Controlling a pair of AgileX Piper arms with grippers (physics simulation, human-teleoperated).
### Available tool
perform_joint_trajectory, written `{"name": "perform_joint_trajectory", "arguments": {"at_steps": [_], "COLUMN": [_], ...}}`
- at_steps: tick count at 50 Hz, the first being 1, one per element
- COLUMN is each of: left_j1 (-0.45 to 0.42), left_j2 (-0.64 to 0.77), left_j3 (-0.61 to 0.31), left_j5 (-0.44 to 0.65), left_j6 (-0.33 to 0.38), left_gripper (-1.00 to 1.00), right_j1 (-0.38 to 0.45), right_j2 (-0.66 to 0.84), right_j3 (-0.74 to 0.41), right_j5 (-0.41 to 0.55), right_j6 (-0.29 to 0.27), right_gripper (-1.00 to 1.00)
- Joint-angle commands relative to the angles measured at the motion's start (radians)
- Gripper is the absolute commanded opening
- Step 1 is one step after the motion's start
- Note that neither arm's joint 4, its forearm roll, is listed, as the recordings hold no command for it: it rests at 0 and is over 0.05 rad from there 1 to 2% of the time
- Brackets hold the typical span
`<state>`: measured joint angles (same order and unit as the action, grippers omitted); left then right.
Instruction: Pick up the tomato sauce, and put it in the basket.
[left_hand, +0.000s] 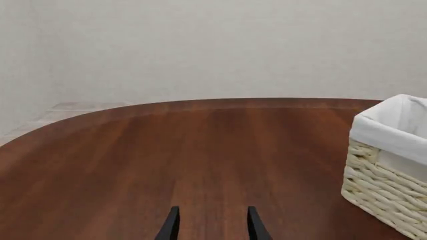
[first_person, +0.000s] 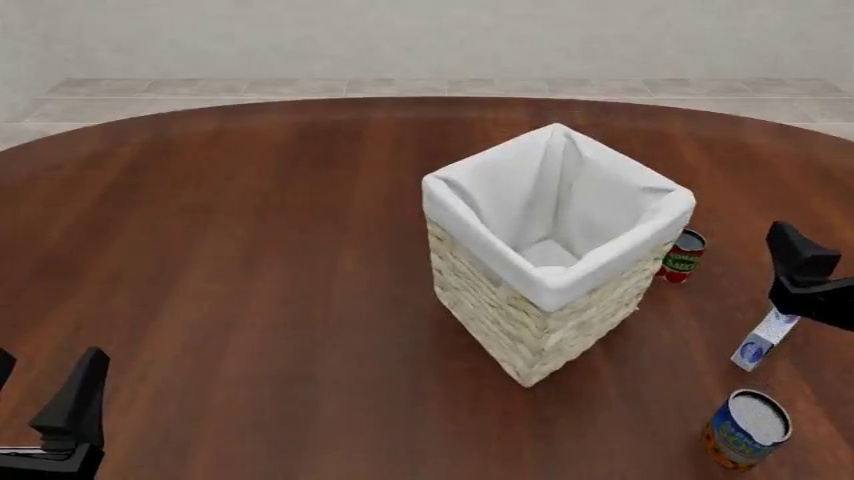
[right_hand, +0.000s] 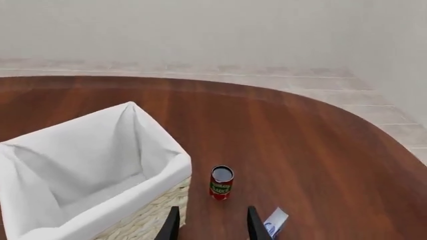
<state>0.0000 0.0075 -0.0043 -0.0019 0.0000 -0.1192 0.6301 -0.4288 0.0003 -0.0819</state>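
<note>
The tomato sauce (first_person: 682, 256), a small red can with a green band, stands upright on the table just beyond the right corner of the basket (first_person: 534, 320), which partly hides it. In the right wrist view the can (right_hand: 221, 182) stands ahead of my open, empty right gripper (right_hand: 212, 225), beside the basket (right_hand: 179, 167). My right gripper (first_person: 807, 272) hangs above the table's right side, to the right of the can. My left gripper (first_person: 43, 400) is open and empty at the near left, far from the basket. The left wrist view shows its fingers (left_hand: 170, 227) over bare table and the basket (left_hand: 380, 185).
A white-and-blue carton (first_person: 761, 345) lies under the right gripper and also shows in the right wrist view (right_hand: 275, 221). A larger blue-and-orange can (first_person: 745, 430) stands at the near right. The round wooden table (first_person: 240, 250) ends in a curved far edge.
</note>
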Motion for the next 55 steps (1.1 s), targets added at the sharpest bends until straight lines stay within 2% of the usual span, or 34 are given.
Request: {"name": "perform_joint_trajectory", "arguments": {"at_steps": [1, 5, 18, 33, 55], "left_j1": [0.000, 0.000, 0.000, 0.000, 0.000], "left_j2": [0.000, 0.000, 0.000, 0.000, 0.000], "left_j3": [0.000, 0.000, 0.000, 0.000, 0.000], "left_j5": [0.000, 0.000, 0.000, 0.000, 0.000], "left_j6": [0.000, 0.000, 0.000, 0.000, 0.000], "left_gripper": [1.00, 1.00, 1.00, 1.00, 1.00], "right_j1": [-0.020, -0.036, -0.070, -0.058, -0.093], "right_j2": [0.089, 0.115, 0.219, 0.359, 0.519], "right_j3": [-0.047, -0.063, -0.133, -0.198, -0.310], "right_j5": [0.028, 0.036, 0.065, 0.086, 0.078], "right_j6": [-0.008, -0.031, -0.044, -0.044, -0.044], "right_gripper": [1.00, 1.00, 1.00, 1.00, 1.00]}}
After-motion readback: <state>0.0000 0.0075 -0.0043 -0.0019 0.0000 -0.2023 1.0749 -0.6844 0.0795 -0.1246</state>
